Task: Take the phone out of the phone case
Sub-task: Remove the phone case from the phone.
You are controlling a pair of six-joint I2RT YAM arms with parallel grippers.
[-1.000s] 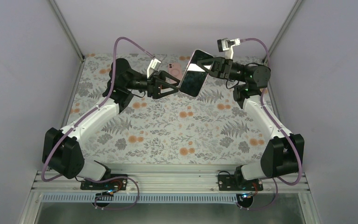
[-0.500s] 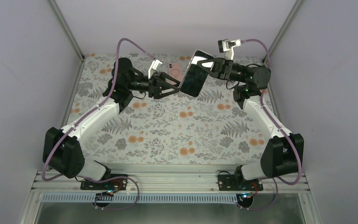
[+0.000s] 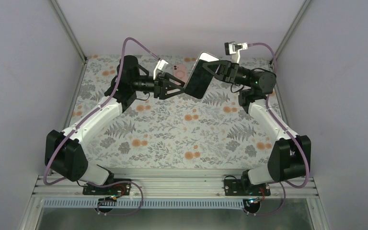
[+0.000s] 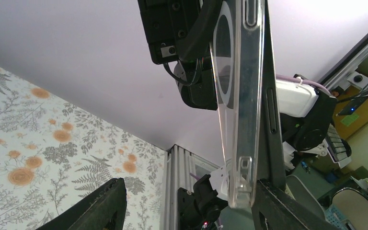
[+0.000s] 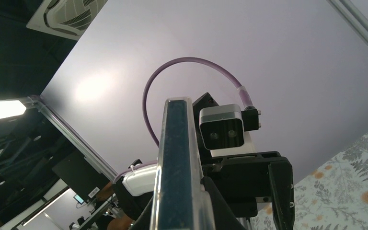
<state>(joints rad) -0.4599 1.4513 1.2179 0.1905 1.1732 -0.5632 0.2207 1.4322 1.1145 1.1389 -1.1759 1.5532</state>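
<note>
A: Where's the phone (image 3: 200,76)?
B: Up off the table (image 3: 172,139), inside its clear phone case (image 4: 242,120). The right hand (image 3: 213,67) is clamped on its upper end
A: And the left hand (image 3: 181,88)?
B: Open, with its fingers (image 4: 270,208) straddling the lower end. In its wrist view the phone stands edge-on, its long axis running up and away toward the right hand
A: Centred in the gap?
B: No. The screen side is close against one finger, and the case back faces the other, well apart
A: So the left does the peeling?
B: I'd judge so. It's the free hand, and it must catch the case alone
</note>
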